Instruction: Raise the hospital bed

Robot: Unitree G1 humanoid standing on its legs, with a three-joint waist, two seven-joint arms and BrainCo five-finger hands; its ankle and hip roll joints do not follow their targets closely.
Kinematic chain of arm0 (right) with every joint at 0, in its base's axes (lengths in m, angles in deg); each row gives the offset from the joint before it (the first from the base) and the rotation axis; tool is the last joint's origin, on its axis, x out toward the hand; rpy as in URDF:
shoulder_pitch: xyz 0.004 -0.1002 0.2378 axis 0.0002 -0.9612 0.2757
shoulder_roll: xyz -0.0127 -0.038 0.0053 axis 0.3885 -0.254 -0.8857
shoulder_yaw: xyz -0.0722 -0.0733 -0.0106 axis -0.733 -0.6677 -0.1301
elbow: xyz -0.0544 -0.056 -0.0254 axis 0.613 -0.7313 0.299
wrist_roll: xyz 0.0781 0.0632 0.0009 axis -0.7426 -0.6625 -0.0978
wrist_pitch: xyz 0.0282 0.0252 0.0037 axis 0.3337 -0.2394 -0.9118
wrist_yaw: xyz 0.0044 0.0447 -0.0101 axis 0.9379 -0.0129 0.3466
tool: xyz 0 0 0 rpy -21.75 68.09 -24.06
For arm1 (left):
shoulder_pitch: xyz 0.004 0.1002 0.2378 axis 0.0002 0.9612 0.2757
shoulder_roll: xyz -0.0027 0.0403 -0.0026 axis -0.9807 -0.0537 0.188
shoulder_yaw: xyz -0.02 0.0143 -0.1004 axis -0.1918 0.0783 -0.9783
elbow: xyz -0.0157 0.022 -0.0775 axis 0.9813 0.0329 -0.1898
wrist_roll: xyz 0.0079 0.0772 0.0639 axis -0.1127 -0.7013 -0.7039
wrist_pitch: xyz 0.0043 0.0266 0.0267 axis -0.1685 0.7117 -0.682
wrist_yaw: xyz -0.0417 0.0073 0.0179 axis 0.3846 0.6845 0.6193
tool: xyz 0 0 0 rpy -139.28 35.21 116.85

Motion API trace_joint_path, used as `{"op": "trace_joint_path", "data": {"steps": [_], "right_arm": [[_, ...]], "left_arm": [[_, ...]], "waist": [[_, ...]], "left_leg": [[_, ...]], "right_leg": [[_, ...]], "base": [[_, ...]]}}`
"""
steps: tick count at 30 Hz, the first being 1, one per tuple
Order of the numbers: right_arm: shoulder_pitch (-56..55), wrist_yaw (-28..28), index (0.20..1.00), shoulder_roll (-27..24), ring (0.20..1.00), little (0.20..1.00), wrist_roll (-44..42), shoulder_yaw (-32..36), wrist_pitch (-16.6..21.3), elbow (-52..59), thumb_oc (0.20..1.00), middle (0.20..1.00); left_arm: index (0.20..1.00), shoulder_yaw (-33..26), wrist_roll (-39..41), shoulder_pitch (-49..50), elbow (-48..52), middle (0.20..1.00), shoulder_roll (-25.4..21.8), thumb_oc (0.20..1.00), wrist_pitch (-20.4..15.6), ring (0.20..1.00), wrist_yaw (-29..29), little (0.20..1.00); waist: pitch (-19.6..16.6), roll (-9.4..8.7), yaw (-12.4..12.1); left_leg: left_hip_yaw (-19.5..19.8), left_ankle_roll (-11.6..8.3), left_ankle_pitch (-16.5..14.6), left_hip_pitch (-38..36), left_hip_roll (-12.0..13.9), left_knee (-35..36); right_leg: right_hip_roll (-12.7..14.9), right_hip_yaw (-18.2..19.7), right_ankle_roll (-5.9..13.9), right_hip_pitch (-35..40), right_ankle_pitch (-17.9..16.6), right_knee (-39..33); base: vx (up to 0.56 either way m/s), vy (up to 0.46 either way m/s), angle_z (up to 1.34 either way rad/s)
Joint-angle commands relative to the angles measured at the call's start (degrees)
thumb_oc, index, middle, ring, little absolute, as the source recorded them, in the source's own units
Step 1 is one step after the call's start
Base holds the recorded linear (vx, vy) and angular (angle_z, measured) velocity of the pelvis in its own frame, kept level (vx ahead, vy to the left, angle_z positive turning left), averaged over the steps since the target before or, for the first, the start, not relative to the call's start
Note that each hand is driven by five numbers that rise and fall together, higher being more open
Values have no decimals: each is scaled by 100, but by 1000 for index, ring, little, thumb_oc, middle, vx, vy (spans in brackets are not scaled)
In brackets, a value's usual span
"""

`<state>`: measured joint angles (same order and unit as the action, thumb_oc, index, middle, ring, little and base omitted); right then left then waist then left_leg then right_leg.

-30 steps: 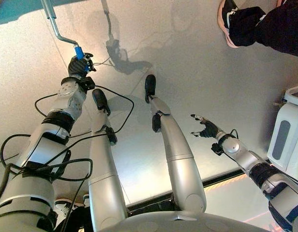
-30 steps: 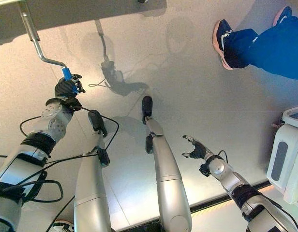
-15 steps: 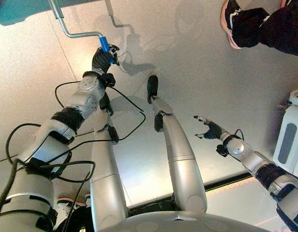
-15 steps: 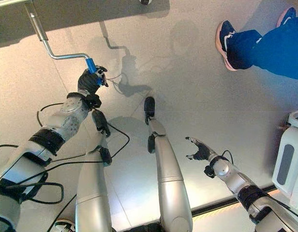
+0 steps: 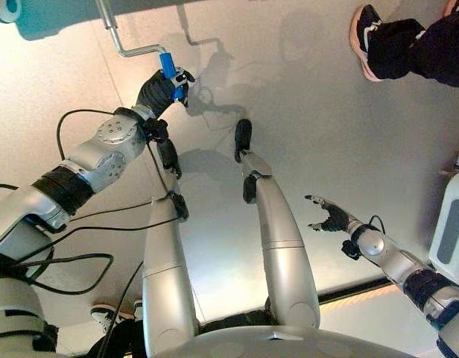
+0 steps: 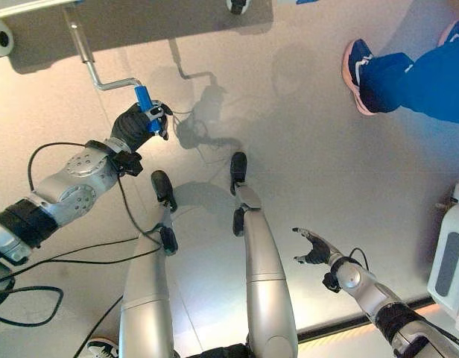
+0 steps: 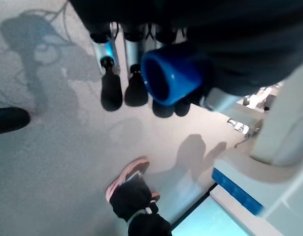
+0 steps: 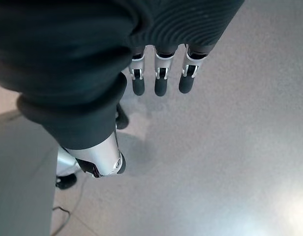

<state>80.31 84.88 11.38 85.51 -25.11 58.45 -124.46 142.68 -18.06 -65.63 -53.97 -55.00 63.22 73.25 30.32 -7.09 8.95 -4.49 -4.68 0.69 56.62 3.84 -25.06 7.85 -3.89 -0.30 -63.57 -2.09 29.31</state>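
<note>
Crank handle [image 5: 168, 63] w/ the blue grip sits at the end of a bent steel rod [image 5: 133, 51] that runs up to the underside of the hospital bed [image 6: 125, 19], low at the bed's foot end, over the grey floor [image 6: 304, 149]. Left hand [image 5: 161, 88] is wrapped round that blue grip, fingers [image 7: 111, 91] curled over it in the wrist view, so it's clenched on the handle, not just resting.

Risk as I see it: grip sits near the open tip of the blue sleeve, so on the far side of a turn the hand could slide off the end, esp. if the arm runs out of reach. Cables lie close by the arm and might snag. A person's shoe [image 5: 366, 41] stands well apart, no issue there.

Right hand [image 6: 313, 247] hangs out to the side, fingers spread & relaxed, holding nothing.
</note>
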Motion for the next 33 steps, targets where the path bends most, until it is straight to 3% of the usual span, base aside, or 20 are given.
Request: {"op": "trace_joint_path", "data": {"steps": [1,7,9,10,12,17,19,20,24,33], "right_arm": [[-518,94,1000,-322,1000,1000,147,134,80,-61,1000,1000],[-611,166,1000,-60,1000,1000,94,229,108,-447,1000,1000],[-600,165,1000,-65,1000,1000,94,210,110,-450,1000,1000],[-630,211,1000,42,1000,1000,43,322,123,-528,1000,1000],[-611,236,1000,37,1000,1000,16,332,140,-555,1000,1000],[-711,262,1000,39,1000,1000,-14,430,194,-495,1000,1000],[-707,262,1000,37,1000,1000,-14,424,194,-496,1000,1000],[-784,249,1000,61,1000,1000,-4,504,203,-498,1000,1000],[-856,211,1000,61,1000,1000,-42,557,223,-447,1000,1000],[-865,101,1000,194,1000,1000,-114,543,190,-452,1000,1000]], "left_arm": [[200,-66,-570,-20,2396,200,49,200,-410,200,1099,200],[200,-539,-373,859,3058,200,-570,200,-319,200,1417,200],[200,-577,-377,898,3071,200,-578,200,-314,200,1417,200],[200,-916,-331,1373,3255,200,-899,200,-307,200,1549,200],[200,-1399,-339,1905,3302,200,-1068,200,-324,200,1620,200],[200,-2301,-243,2839,3319,200,-1344,200,-437,200,1639,200],[200,-2318,-244,2856,3324,200,-1345,200,-436,200,1639,200],[200,-2655,-261,3224,3248,200,-1480,200,-473,200,1579,200],[200,-3398,-353,3968,2829,200,-1496,200,-573,200,1380,200],[200,-4038,-645,4252,1531,200,-1078,200,-752,200,803,200]], "waist": [[-53,486,98],[-56,569,-56],[-56,569,-40],[-57,601,-165],[-57,604,-189],[-57,571,-247],[-57,571,-241],[-57,550,-311],[-55,489,-367],[-53,331,-449]], "left_leg": [[206,-93,-182,-146,152,-465],[169,-54,-407,-299,114,-805],[170,-54,-412,-300,116,-811],[168,-20,-506,-369,93,-935],[167,-5,-540,-406,79,-946],[171,44,-567,-426,10,-944],[172,44,-567,-427,9,-944],[179,76,-595,-395,-34,-1009],[181,144,-700,-286,-75,-1194],[217,212,-840,46,-112,-1606]], "right_leg": [[-97,83,704,338,-59,-67],[-39,105,713,489,52,174],[-40,105,713,491,55,177],[9,104,725,577,76,233],[50,82,755,640,50,184],[111,46,805,764,-43,-3],[111,45,805,765,-42,-3],[142,45,837,794,-117,-105],[174,47,914,775,-203,-172],[250,30,1010,697,-330,-245]], "base": [[-1,16,6],[2,23,3],[2,46,4],[2,79,4],[-6,101,2],[-6,80,0],[1,50,0],[7,147,-5],[3,139,-9],[6,100,0]]}}
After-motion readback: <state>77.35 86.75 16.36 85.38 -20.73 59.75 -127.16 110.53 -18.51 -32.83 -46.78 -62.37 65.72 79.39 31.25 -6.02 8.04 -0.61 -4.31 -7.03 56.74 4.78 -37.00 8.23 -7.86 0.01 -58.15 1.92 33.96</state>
